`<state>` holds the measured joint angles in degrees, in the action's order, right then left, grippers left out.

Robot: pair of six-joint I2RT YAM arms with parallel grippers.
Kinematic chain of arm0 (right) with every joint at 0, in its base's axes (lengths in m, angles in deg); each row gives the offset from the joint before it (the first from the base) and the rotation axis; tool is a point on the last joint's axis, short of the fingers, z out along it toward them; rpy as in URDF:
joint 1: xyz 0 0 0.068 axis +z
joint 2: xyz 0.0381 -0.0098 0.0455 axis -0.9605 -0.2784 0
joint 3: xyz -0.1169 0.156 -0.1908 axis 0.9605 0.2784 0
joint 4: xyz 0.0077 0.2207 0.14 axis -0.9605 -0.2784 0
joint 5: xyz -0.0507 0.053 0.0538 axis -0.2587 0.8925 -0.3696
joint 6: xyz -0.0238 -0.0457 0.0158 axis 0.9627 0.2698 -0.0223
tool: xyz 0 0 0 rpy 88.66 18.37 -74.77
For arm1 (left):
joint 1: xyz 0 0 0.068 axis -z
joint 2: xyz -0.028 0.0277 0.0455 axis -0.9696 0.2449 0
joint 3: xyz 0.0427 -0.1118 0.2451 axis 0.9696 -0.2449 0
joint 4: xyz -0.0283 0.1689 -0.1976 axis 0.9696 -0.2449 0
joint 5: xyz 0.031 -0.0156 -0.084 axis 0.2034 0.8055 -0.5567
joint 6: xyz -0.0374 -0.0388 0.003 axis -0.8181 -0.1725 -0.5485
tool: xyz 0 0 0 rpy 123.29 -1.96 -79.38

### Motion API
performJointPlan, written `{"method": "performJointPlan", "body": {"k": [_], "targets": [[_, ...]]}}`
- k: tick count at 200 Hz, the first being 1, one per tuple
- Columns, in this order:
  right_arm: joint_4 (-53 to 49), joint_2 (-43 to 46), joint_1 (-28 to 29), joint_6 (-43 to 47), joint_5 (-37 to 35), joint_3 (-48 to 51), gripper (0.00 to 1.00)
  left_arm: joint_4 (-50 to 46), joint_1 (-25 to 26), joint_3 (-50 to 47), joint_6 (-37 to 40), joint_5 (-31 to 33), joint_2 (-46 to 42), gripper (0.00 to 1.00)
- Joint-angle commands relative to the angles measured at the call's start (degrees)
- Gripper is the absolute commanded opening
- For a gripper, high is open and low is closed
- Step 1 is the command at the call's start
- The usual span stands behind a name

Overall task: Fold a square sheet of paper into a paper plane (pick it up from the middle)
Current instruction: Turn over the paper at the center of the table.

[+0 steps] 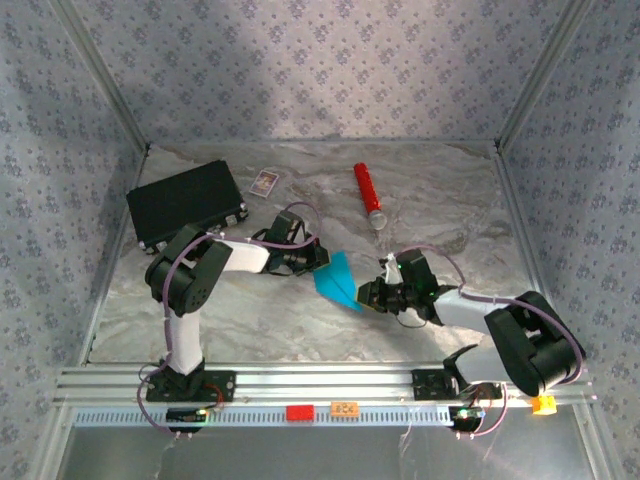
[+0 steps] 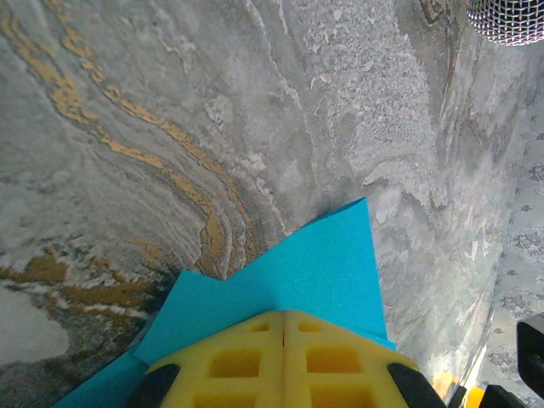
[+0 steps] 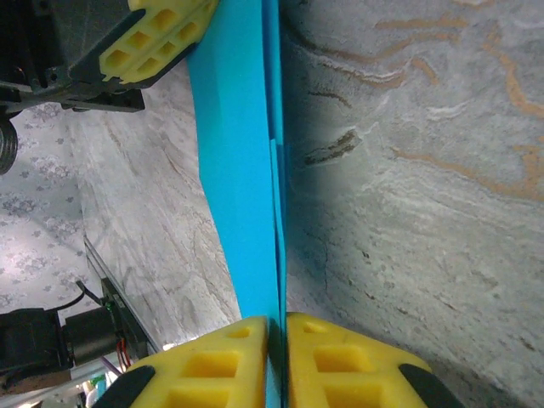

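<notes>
2 end effectors share the folded cyan sheet of paper (image 1: pixel 337 280) over the middle of the table (image 1: pixel 430 200). The left end effector (image 2: pixel 283 327) is clamped on its wider end and the right end effector (image 3: pixel 276 331) pinches the pointed end, probably so the crease stays taut between them. Their pads hide the gripped edges. I cannot tell whether the paper touches the table, or how many layers it has.

Both arms reach inward, low. My left gripper (image 1: pixel 318 258) and right gripper (image 1: pixel 366 294) are each pinched tight on the paper plane (image 1: pixel 338 280).
</notes>
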<state>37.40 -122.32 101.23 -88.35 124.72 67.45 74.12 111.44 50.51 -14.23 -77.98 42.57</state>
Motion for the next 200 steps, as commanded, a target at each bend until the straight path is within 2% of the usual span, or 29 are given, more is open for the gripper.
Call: {"method": "performJointPlan", "body": {"k": [1,20,56,72,96,126,171,200], "targets": [[-0.3,0.0,-0.5,0.6,1.3,-0.7,0.11,-3.7,-0.4,-1.5,0.0,1.6,-0.6,0.04],[-0.9,0.8,-0.5,0.7,1.6,-0.9,0.06,-4.8,-0.2,-0.8,0.5,1.4,-3.0,0.12],[-5.9,4.4,-0.5,3.1,-0.1,-2.4,0.04,-9.6,0.7,-0.1,3.6,4.2,-10.1,0.35],[-8.7,6.0,-0.4,4.5,-1.3,-3.4,0.04,-11.2,1.1,-0.1,4.7,5.7,-12.9,0.39],[-14.1,8.5,0.1,7.1,-4.9,-5.7,0.04,-13.1,1.9,-0.7,6.2,8.7,-16.8,0.4],[-24.1,12.4,2.6,11.8,-14.0,-10.0,0.05,-12.4,2.9,-3.4,7.1,13.9,-22.5,0.4],[-33.6,15.5,8.6,19.5,-27.5,-16.0,0.04,-9.5,2.9,-9.4,7.0,20.0,-31.3,0.4],[-40.1,14.5,16.1,20.7,-44.9,-20.2,0.04,-8.5,3.0,-12.6,7.1,23.1,-36.2,0.43]]}}
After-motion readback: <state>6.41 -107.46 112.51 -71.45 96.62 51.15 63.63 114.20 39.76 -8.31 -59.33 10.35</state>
